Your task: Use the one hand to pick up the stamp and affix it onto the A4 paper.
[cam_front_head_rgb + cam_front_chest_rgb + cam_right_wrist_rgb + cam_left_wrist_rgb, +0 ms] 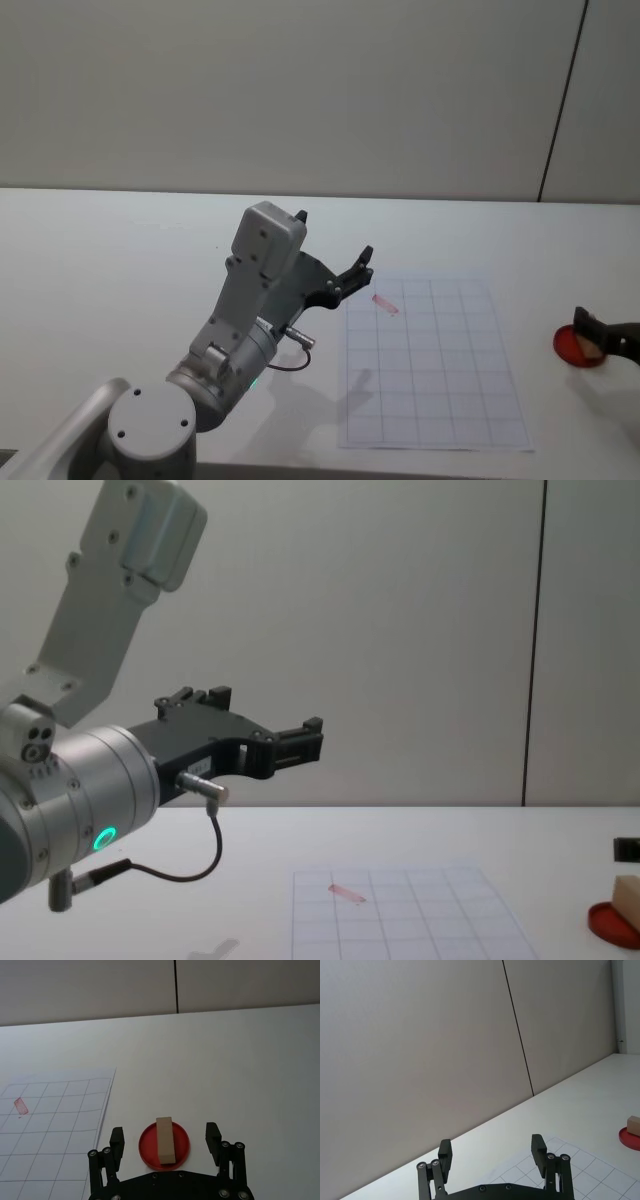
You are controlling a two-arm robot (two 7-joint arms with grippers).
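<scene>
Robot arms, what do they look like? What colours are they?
The left arm is big, silver and rounded, with a glowing green ring and a thin black cable looping from a silver plug. Its left pincer is black and two-fingered. The right pincer is black too, with small silver screws at its joints.

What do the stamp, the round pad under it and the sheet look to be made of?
Stamp: seemingly unfinished wood, pale tan and matte, a block with squared edges.
Round pad: probably plastic or a rubbery ink pad, flat and uniformly red; I can't tell which.
Sheet: thin paper, white, lying flat, with a printed grid and one reddish stamped mark.
</scene>
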